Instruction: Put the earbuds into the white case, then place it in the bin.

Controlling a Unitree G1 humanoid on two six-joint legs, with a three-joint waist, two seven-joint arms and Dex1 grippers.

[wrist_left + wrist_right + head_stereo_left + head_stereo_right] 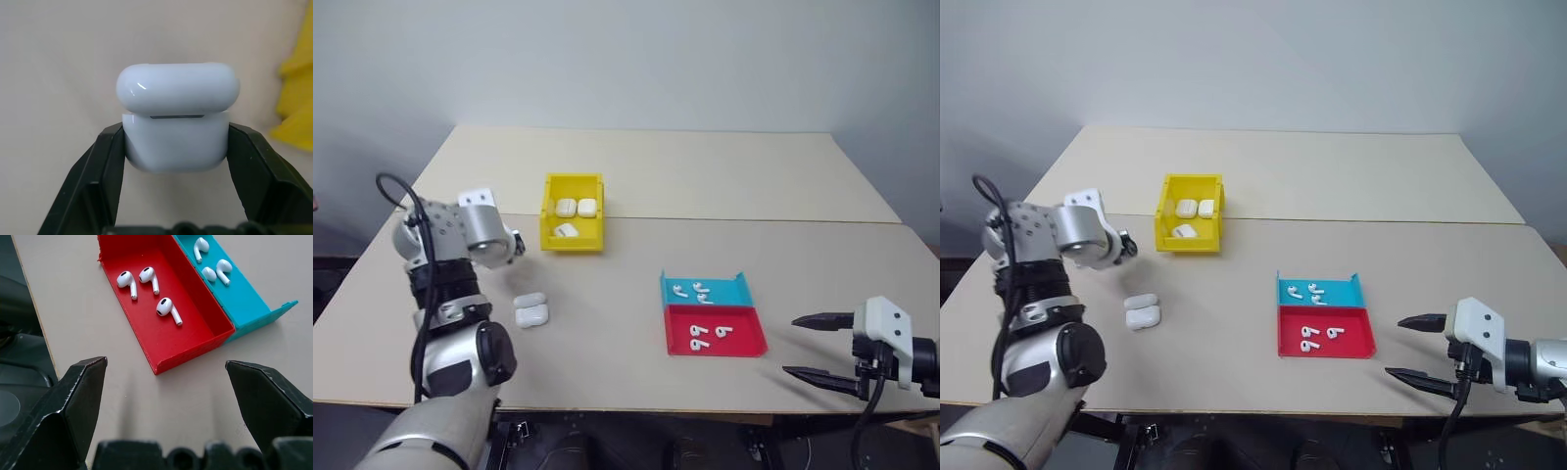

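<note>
The bench (636, 186) is big, flat and pale tan, with a smooth matte top and a thin seam running across it from side to side.

The bin (573, 211) is a bright yellow plastic box with tall straight walls. It stands toward the back left part of the bench, right at the seam, and its long side runs from front to back. Three small white cases lie inside it.

A red tray (715, 330) and a cyan tray (705, 290) sit side by side and touching, toward the front right of the bench. Both are flat, shallow plastic boxes. Small shiny earbuds (145, 288) with short stems lie in them.

The left gripper (175, 147) is clamped on the white case (177, 122), up in the air over the left part of the bench, near the bin. The case is smooth, glossy and rounded. Its long side lies across between the two black fingers, and its lid points away from the wrist, with a thin dark gap under it.

The right gripper (815, 345) has its two pointed black fingers wide apart, with nothing between them, by the front right edge of the bench.

One more white case lies open on the bench, in front of the bin.
</note>
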